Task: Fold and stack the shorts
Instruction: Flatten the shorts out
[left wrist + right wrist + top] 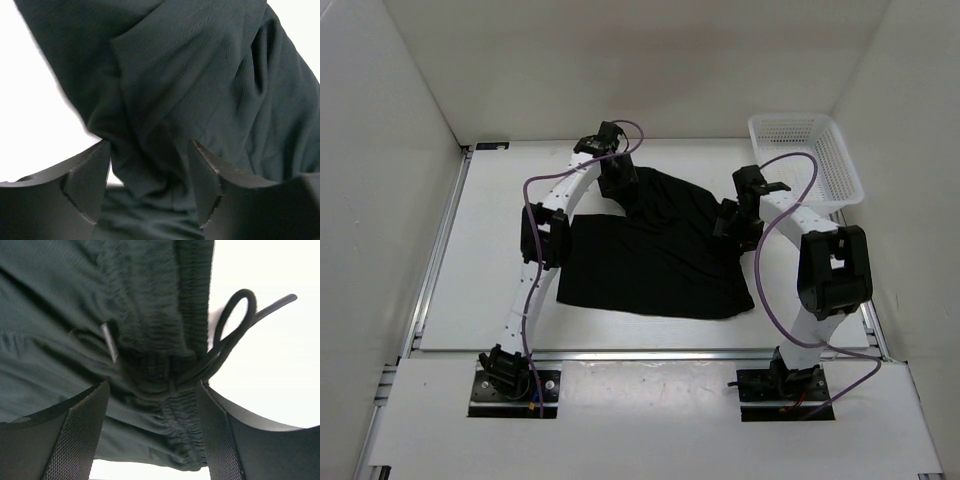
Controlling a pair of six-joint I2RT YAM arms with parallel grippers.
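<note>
Left tool (150,172) and right tool (152,412) — both agape — straddle shorts (650,270).

reaches the left arm (542,228) up from its base at the near edge, bowed outward, then curling inward at the far end. points the left pincer (617,182) downward with jaws parted, smooth dark fingers (82,187) well apart. folds the right arm (832,270) high at the elbow above its base, then stretches the forearm inward toward the middle. tips the right pincer (732,222) downward too, jaws spread, textured pads (82,440) wide apart. sets the left pincer farther from the bases than the right.
</note>
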